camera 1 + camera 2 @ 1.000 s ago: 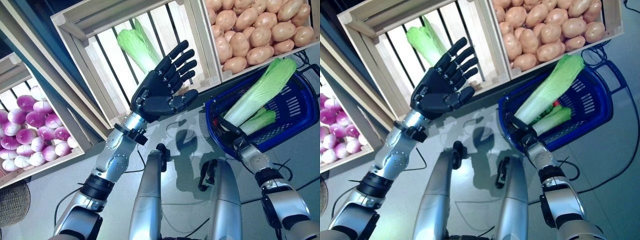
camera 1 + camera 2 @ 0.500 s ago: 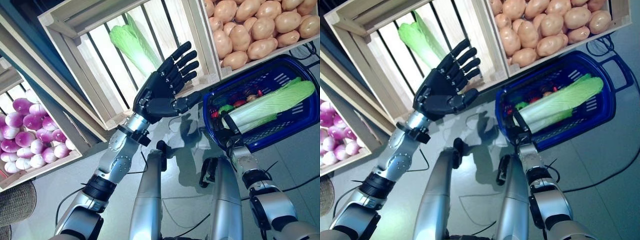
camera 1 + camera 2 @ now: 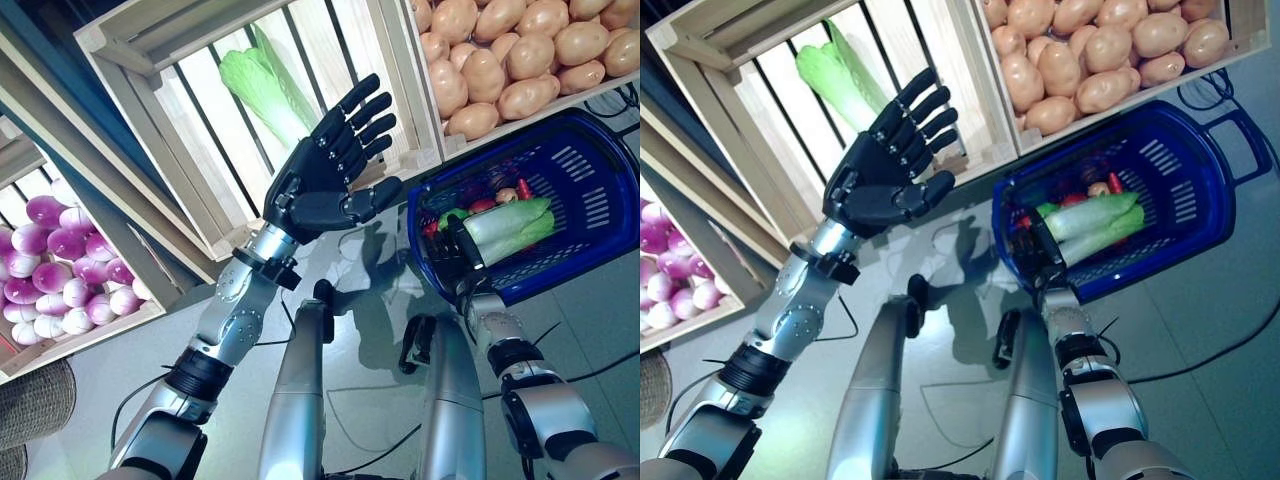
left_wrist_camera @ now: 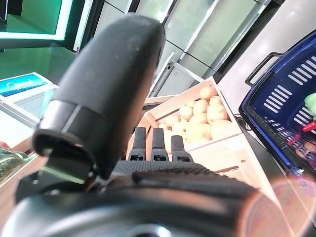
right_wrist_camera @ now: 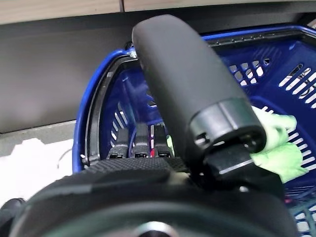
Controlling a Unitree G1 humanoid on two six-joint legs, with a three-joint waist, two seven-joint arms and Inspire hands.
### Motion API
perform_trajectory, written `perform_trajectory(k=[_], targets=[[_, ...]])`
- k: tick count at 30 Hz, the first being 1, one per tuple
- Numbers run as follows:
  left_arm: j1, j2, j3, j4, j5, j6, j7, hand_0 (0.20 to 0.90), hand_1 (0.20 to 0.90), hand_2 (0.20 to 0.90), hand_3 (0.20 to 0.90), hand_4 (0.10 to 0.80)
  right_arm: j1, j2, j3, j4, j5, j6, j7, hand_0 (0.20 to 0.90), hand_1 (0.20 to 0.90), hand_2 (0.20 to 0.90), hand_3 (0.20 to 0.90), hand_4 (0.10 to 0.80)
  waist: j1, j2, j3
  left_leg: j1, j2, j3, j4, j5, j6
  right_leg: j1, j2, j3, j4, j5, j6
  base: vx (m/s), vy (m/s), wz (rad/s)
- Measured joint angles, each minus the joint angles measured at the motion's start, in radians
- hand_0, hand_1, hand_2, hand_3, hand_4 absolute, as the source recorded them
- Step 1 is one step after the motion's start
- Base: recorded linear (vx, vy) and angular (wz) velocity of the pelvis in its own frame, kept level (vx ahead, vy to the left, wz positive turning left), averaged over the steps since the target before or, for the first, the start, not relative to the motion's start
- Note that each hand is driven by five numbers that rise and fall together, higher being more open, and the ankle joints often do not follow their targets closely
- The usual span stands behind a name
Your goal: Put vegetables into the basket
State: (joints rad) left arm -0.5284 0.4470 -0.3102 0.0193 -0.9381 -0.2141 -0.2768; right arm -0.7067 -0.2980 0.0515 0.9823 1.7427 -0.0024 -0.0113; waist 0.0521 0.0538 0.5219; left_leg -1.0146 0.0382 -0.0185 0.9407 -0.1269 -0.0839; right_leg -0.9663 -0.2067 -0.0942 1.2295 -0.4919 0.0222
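Observation:
A blue plastic basket (image 3: 588, 205) sits on the floor at the right. Two pale green napa cabbages (image 3: 508, 226) lie inside it on top of small red and green vegetables (image 3: 487, 203). My right hand (image 3: 452, 262) reaches over the basket's near-left rim, its fingers (image 5: 142, 144) straight and its thumb (image 5: 192, 94) beside the cabbage's stem end (image 5: 276, 143). One more napa cabbage (image 3: 262, 85) lies in the slatted wooden crate (image 3: 190, 130). In front of that crate my left hand (image 3: 325, 185) is raised with an open palm and holds nothing.
A crate of potatoes (image 3: 510, 60) stands behind the basket. Another crate with purple-white onions (image 3: 60, 260) is at the left, with a woven basket (image 3: 30, 410) on the floor below it.
The cabbage in my right hand tipped from upright down into the basket and now lies low inside it. My left hand stayed raised. The camera shifted slightly.

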Motion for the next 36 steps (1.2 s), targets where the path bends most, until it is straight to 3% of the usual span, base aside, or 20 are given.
perform_trajectory(k=[9,13,20,27,32,36], targets=[[0.005,0.004,-0.001,0.003,0.011,0.0,0.003,0.9,0.9,0.9,0.9,0.8,0.005,0.002,0.018,-0.031,0.081,0.017,0.019,0.9,0.9,0.9,0.9,0.8,0.006,0.001,0.0,0.03,0.011,0.0,-0.074,0.032,-0.01,0.024,0.018,-0.009,-0.064,0.026,-0.003,0.03,-0.015,-0.01],[0.009,0.042,0.0,0.001,0.152,-0.003,0.027,0.9,0.9,0.9,0.9,0.8,0.062,0.002,0.045,-0.108,0.071,0.014,0.064,0.9,0.9,0.9,0.9,0.8,0.003,0.001,0.0,0.104,0.016,-0.002,-0.164,0.058,-0.011,0.091,0.025,-0.023,-0.139,0.048,-0.005,0.047,-0.035,0.0],[0.045,0.22,0.034,-0.011,0.477,-0.013,0.096,0.9,0.9,0.9,0.9,0.8,0.25,-0.001,0.085,-0.324,0.072,0.012,0.184,0.9,0.9,0.9,0.9,0.8,-0.003,0.001,0.0,0.261,0.031,0.006,-0.365,0.131,-0.024,0.223,0.041,-0.051,-0.299,0.096,-0.012,0.051,-0.043,-0.01],[0.108,0.319,0.145,-0.075,0.717,-0.013,0.136,0.9,0.9,0.9,0.9,0.8,0.448,-0.01,0.107,-0.448,0.069,-0.005,0.245,0.9,0.9,0.9,0.9,0.8,-0.007,-0.001,-0.001,0.384,0.032,0.003,-0.498,0.173,-0.024,0.339,0.047,-0.075,-0.406,0.118,-0.005,-0.01,-0.031,0.04],[0.097,0.491,0.14,-0.076,1.073,-0.009,0.227,0.9,0.9,0.9,0.9,0.8,0.496,-0.057,0.123,-0.534,0.068,-0.006,0.249,0.9,0.9,0.9,0.9,0.8,-0.016,-0.001,-0.001,0.359,0.032,0.004,-0.487,0.175,-0.023,0.313,0.046,-0.074,-0.395,0.12,-0.006,-0.046,-0.012,0.0],[0.069,0.616,0.084,-0.062,1.311,0.033,0.286,0.9,0.9,0.9,0.9,0.8,0.504,-0.096,0.13,-0.566,0.071,-0.006,0.274,0.9,0.9,0.9,0.9,0.8,-0.031,-0.002,-0.001,0.332,0.032,0.005,-0.464,0.164,-0.02,0.288,0.042,-0.074,-0.373,0.114,-0.011,0.056,-0.009,0.01]])
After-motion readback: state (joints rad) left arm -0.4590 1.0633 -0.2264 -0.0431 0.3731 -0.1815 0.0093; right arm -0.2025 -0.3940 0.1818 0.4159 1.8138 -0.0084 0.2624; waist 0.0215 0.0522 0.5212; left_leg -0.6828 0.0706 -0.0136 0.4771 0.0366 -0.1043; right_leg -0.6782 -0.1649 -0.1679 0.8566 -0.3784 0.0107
